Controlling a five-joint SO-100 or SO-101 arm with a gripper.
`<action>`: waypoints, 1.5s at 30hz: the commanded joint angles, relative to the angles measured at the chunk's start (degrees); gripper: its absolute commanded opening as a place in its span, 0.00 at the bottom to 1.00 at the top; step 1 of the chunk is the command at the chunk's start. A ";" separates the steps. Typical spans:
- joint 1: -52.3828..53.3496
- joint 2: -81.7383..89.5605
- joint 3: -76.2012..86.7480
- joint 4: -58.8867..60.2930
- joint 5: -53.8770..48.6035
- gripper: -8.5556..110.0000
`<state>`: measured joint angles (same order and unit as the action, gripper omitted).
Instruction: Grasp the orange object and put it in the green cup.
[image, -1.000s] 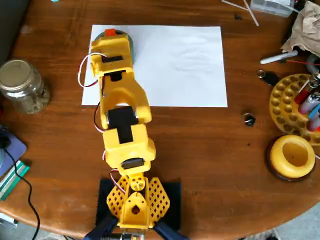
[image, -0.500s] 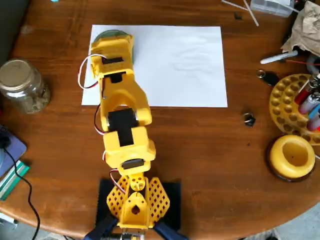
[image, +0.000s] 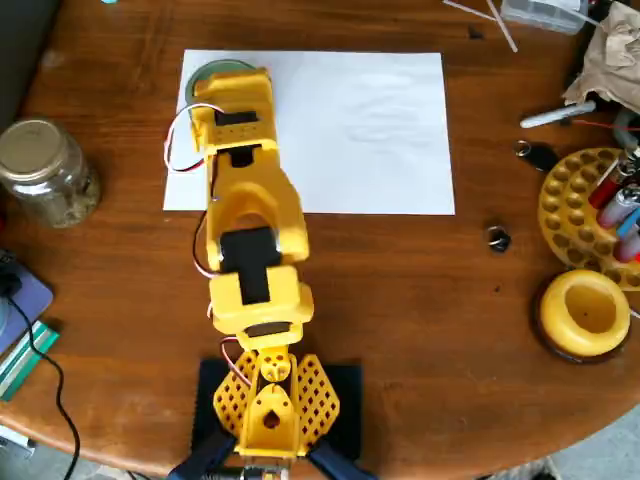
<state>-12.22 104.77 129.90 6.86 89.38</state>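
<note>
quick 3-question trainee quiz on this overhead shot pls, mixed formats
1. True or false: the green cup stands on the white paper.
2. Which item sits at the left edge of the overhead view? A) glass jar B) yellow round holder C) pen rack
3. Fill in: the orange object is ___ in this view.

Key
1. True: its rim shows at the sheet's top-left corner, mostly covered by the arm.
2. A
3. Not visible; the arm hides the pincer too, so its state cannot be told.
</note>
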 joint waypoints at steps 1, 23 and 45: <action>3.96 8.79 -1.41 8.17 -6.94 0.07; 16.00 81.91 42.71 21.88 -78.66 0.07; 8.96 82.00 47.55 51.59 -88.33 0.07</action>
<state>-3.34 186.50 177.54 56.60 1.49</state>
